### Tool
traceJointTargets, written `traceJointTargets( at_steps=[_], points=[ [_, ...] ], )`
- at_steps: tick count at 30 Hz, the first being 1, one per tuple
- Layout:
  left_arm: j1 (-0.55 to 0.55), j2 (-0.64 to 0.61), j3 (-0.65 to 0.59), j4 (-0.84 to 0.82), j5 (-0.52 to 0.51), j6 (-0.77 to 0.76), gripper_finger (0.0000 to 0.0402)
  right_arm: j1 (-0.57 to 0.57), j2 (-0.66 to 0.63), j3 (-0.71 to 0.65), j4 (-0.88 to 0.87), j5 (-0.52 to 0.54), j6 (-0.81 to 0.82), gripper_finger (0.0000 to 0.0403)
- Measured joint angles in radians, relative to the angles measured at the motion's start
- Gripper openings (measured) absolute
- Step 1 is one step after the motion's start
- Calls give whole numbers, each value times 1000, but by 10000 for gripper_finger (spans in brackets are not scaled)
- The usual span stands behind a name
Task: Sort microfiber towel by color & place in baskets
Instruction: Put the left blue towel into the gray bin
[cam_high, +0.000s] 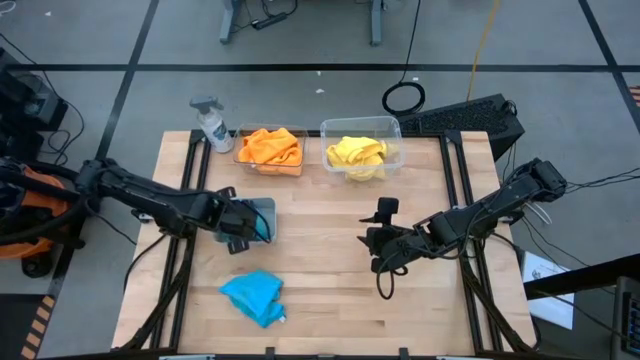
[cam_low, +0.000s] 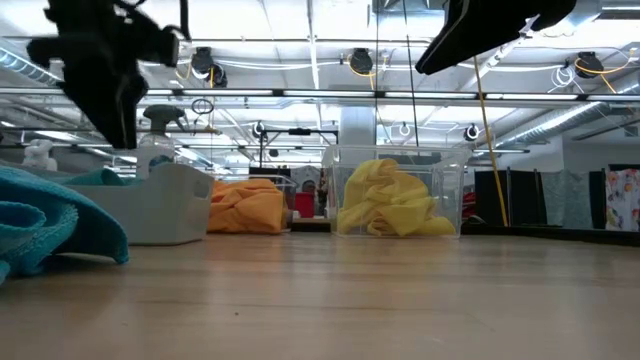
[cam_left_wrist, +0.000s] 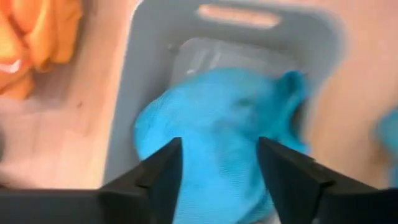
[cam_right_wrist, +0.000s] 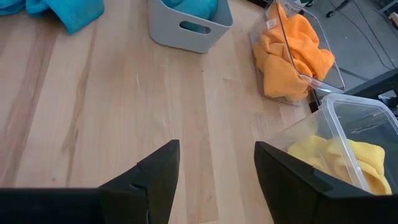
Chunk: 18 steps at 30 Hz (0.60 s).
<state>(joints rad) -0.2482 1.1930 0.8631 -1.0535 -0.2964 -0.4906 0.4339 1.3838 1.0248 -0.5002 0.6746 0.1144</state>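
One blue towel (cam_left_wrist: 230, 124) lies bunched inside the grey basket (cam_high: 262, 212). My left gripper (cam_left_wrist: 219, 174) hangs open above that basket, a finger on either side of the towel; the low view shows the left gripper (cam_low: 108, 75) well clear of the basket's rim (cam_low: 170, 185). A second blue towel (cam_high: 253, 296) lies crumpled on the table near its near edge. Orange towels (cam_high: 270, 147) fill one see-through basket and yellow towels (cam_high: 357, 153) fill the other (cam_high: 392, 128). My right gripper (cam_right_wrist: 214, 180) is open over bare wood at mid-table (cam_high: 380, 258).
A white spray bottle (cam_high: 210, 123) stands at the far left corner beside the orange basket. Bare wood (cam_high: 320, 250) lies between the two grippers and along the near edge right of the loose blue towel. A black box (cam_high: 480, 115) sits off the far right corner.
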Motion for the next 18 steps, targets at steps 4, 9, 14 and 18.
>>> traceJointTargets(
  at_steps=[4, 9, 14, 18],
  points=[
    [-33, -25, 43, 38, 191, -23, 253, 0, 0, 0, -6, 0, 3, 201],
    [-141, -28, 69, 184, 372, -80, 266, 0, 0, 0, -19, -28, 5, 201],
    [-271, 40, 70, 250, 370, -118, 253, 0, 0, 0, -18, -27, 5, 201],
    [-352, 137, 70, 285, 357, -182, 231, 0, 0, 0, -20, -27, 21, 201]
  ],
)
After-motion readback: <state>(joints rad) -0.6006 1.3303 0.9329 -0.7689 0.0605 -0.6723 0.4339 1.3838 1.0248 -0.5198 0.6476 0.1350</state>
